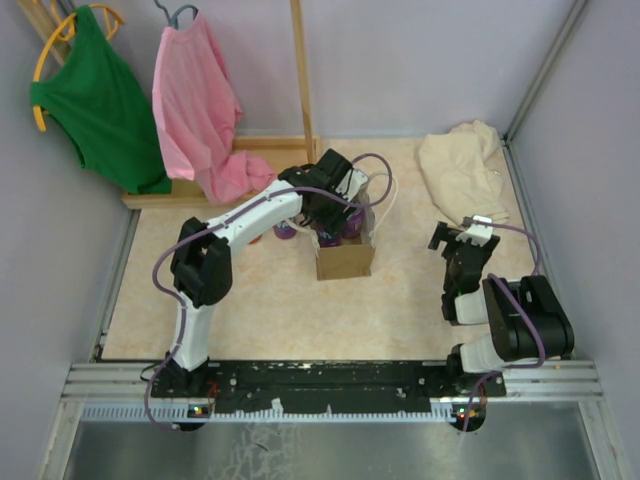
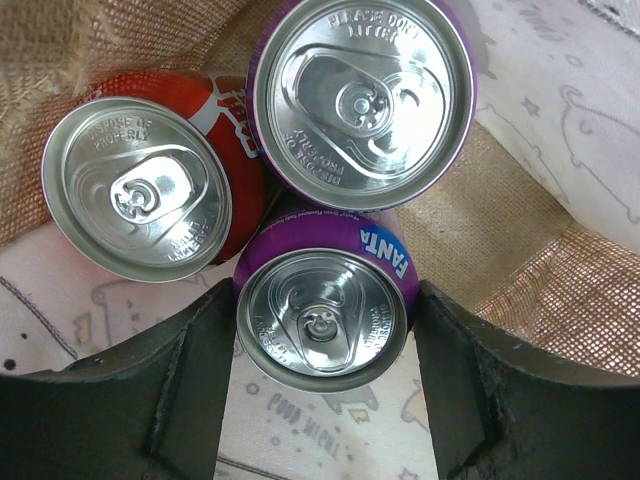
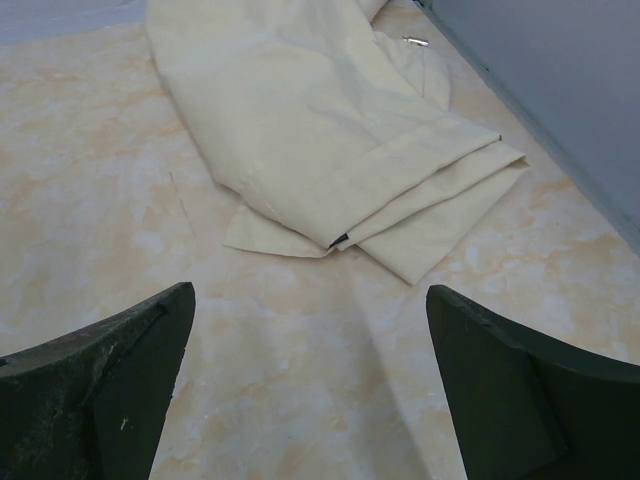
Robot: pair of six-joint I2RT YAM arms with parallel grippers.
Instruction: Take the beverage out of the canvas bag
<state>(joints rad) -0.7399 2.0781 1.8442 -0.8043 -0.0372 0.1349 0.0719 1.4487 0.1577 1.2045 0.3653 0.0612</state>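
Extracting the beverage is falling to the left gripper [image 2: 322, 385], which is hanging inside the open mouth of the canvas bag [image 1: 345, 262] near the middle of the table [image 1: 260, 300]. Its fingers [image 2: 190, 390] are lying against opposite sides of the Fanta can [image 2: 322, 325], so the gripper is reading as clamped on that can, though the frames are not showing how hard it is pressing. The can is standing upright in the bag, touching a second purple can [image 2: 365, 95] and sitting just beside a red can [image 2: 140, 190]. The step in hand is judged to be the lift-out. A good lift is calling for a straight vertical pull along the can's axis, because any tilt is risking a scrape against the two neighbours or a snag on the woven bag wall [image 2: 500, 270]. The grip is needing to be firm, since the aluminium side is smooth and likely to slip. The bag is looking light and nothing is pinning it, so a slow rise is advisable in case it is lifting with the can. The right gripper [image 3: 310, 390] is holding its fingers wide apart over bare table, near the cream cloth [image 3: 300, 130], well apart from the bag.
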